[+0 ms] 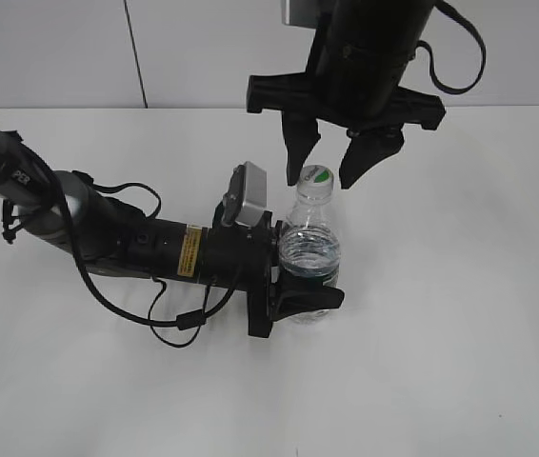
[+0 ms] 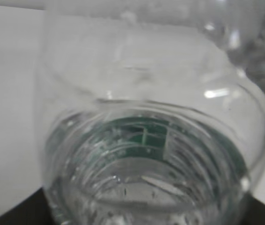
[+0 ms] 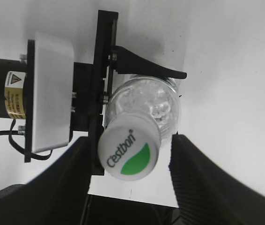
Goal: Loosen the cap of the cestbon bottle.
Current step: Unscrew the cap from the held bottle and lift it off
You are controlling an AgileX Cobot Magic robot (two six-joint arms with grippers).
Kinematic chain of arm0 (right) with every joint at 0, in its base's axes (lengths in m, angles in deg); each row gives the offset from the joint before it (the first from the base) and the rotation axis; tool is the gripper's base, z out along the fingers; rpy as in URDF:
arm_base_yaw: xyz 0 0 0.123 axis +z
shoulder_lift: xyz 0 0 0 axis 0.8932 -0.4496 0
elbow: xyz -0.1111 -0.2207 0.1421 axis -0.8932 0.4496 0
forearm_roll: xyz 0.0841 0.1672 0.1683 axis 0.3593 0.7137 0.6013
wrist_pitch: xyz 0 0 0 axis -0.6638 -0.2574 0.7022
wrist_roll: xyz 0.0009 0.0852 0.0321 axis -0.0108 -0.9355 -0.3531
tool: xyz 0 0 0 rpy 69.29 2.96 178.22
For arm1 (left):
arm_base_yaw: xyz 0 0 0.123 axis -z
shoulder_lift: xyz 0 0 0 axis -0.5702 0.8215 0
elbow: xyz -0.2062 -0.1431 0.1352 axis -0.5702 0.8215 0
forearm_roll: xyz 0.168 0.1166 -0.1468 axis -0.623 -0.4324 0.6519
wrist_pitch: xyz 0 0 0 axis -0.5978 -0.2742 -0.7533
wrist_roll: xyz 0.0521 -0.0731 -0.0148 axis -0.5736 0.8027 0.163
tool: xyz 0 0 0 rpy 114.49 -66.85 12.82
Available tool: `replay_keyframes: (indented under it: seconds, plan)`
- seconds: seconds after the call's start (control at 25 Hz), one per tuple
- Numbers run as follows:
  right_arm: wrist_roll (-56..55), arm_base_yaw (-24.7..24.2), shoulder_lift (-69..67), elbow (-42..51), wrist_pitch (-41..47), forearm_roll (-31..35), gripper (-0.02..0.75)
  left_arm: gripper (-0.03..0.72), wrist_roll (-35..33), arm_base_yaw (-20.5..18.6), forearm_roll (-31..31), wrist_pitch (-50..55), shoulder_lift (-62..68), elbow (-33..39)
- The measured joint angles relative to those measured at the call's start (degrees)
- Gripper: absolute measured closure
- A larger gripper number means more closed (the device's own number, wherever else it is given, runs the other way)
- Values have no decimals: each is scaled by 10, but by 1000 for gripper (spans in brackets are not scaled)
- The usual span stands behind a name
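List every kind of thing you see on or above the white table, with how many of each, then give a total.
Bottles: 1, the cestbon bottle
Caps: 1, the cap on the bottle
Grippers: 2, the left gripper shut around the bottle, the right gripper open above the cap
Total: 4

"Cestbon" in dark letters beside a green patch on the white cap (image 3: 129,153), yellow warning sticker (image 3: 13,95) with triangle sign on the left arm, its small print unreadable
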Motion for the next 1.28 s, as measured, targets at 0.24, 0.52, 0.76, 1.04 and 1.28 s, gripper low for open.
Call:
replay_keyframes:
  seconds: [0.24, 0.52, 0.76, 1.04, 1.28]
  plan:
    - [0, 0, -5, 0, 0, 5, 327, 282, 0, 0, 0, 0, 0, 0]
    - [0, 0, -5, 0, 0, 6, 414, 282, 0, 0, 0, 1, 0, 0]
    - [14, 0, -5, 0, 0, 4, 440, 282, 0, 0, 0, 2, 0, 0]
    - [233, 0, -5, 0, 0, -7, 441, 282, 0, 0, 1, 2, 0, 0]
    - [519, 0, -5, -1, 0, -5, 441, 282, 0, 0, -1, 2, 0, 0]
